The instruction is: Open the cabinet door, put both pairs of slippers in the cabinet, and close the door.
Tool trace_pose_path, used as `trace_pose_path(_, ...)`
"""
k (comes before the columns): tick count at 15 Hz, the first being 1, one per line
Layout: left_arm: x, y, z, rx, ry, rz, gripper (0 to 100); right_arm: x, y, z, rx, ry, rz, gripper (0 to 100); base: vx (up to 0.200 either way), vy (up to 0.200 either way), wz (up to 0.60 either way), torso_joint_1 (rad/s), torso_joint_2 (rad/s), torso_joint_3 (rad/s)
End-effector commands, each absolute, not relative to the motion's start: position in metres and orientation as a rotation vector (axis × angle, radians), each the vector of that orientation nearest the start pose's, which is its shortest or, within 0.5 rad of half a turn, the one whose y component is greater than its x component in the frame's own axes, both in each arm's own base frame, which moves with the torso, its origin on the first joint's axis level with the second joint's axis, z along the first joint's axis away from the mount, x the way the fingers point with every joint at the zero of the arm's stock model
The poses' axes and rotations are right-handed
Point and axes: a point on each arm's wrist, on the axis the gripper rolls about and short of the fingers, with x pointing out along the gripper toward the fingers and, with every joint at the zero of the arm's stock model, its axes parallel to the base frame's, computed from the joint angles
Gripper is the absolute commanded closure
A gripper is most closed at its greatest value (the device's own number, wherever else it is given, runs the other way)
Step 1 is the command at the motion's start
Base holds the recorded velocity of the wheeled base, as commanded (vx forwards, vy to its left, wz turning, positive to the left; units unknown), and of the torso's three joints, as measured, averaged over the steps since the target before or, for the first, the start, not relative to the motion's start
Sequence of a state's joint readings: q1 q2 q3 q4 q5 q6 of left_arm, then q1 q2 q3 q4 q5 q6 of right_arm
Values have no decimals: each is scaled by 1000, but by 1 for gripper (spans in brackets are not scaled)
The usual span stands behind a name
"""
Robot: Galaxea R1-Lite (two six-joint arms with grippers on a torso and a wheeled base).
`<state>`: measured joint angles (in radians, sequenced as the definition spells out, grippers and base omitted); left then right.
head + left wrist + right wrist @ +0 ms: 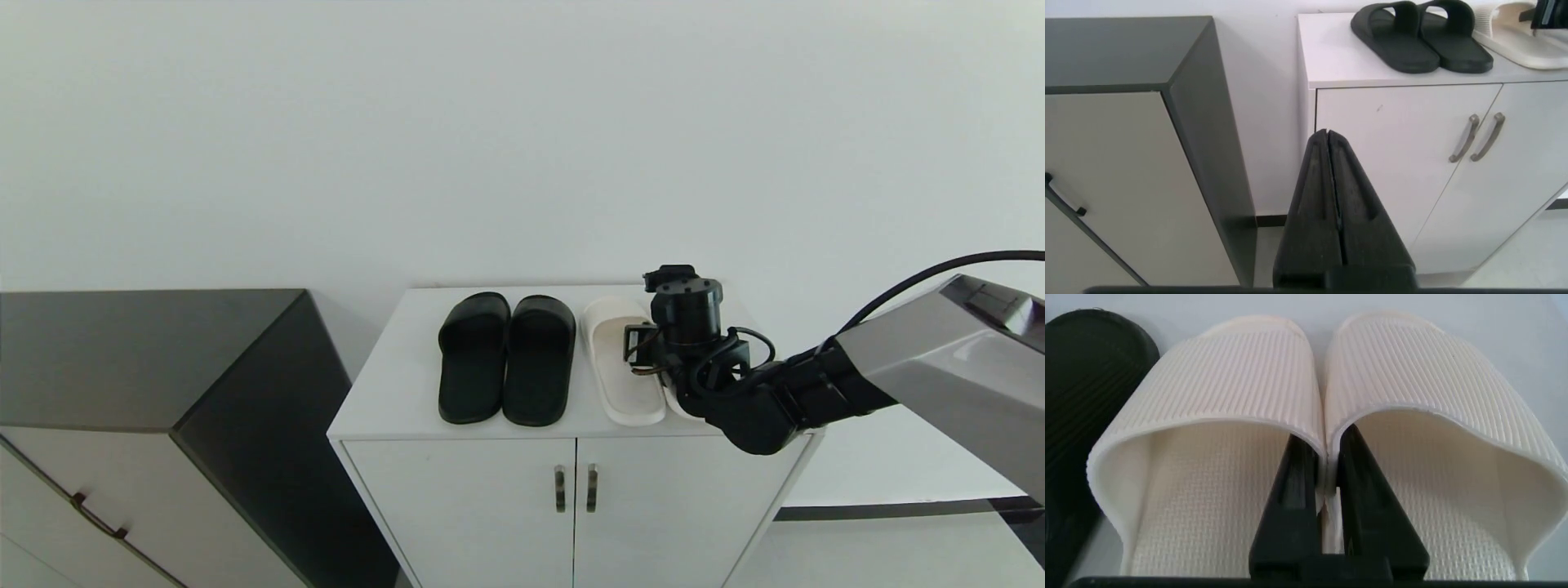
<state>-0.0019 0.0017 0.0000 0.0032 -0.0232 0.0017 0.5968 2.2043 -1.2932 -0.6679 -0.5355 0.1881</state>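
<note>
White slippers (624,367) sit side by side on the right part of the cabinet top (384,392), and the right gripper (1325,445) is in among them. It has one finger (1290,498) inside each shoe, with the two touching inner strap edges pinched between. That reads as a closed grip on the pair, both shoes taken at once. In the head view the right gripper (645,359) comes at them from the heel end, wrist low over the front right corner.

The black slippers (506,359) lie just beside them on the left, toes to the wall. Both cabinet doors (465,514) are shut, and the handles (559,487) meet at the middle seam. The left gripper (1327,143) hangs low off the cabinet's left front, fingers pressed together on nothing. It points toward the gap between the white cabinet and the grey cabinet (1118,106).

Now, how to play it well. The pinch holds only two thin strap walls, so the lift wants to be slow and straight up, heels clearing the top before any swing outward. A tilt may let one shoe slide out. The path should keep off the black pair so they aren't nudged. And with the doors shut, the left arm probably has to take a handle and pull a door wide before the white pair can go inside.
</note>
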Motion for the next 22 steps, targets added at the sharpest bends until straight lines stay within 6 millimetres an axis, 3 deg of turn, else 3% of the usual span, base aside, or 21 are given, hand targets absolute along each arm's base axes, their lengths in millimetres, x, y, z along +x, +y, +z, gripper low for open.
trace_pose_path(1, -23, 0, 75, 1, 5, -25, 100, 369, 237, 132, 64, 200, 42, 100, 0, 0, 0, 0, 0, 0)
trace_pose_path(5, -23, 0, 75, 1, 5, -25, 100, 342, 219, 176, 81, 138, 52, 100, 0, 0, 0, 0, 0, 0)
trace_pose_path(8, -23, 0, 75, 1, 5, -25, 100, 303, 202, 196, 75, 136, 119, 100, 0, 0, 0, 0, 0, 0)
trace_pose_path(11, -23, 0, 75, 1, 5, -25, 100, 260, 192, 197, 63, 178, 265, 100, 0, 0, 0, 0, 0, 0)
trace_pose_path(13, -23, 0, 75, 0, 5, -25, 100, 219, 183, 197, 59, 212, 448, 100, 0, 0, 0, 0, 0, 0)
trace_pose_path(16, -23, 0, 75, 0, 5, -25, 100, 178, 172, 197, 58, 221, 588, 100, 0, 0, 0, 0, 0, 0)
trace_pose_path(19, -23, -1, 75, 1, 5, -26, 100, 160, 172, 198, 47, 229, 648, 100, 0, 0, 0, 0, 0, 0)
trace_pose_path(22, -23, -1, 75, 0, 5, -26, 100, 159, 171, 193, 21, 256, 646, 100, -133, 0, 0, 2, 2, 5)
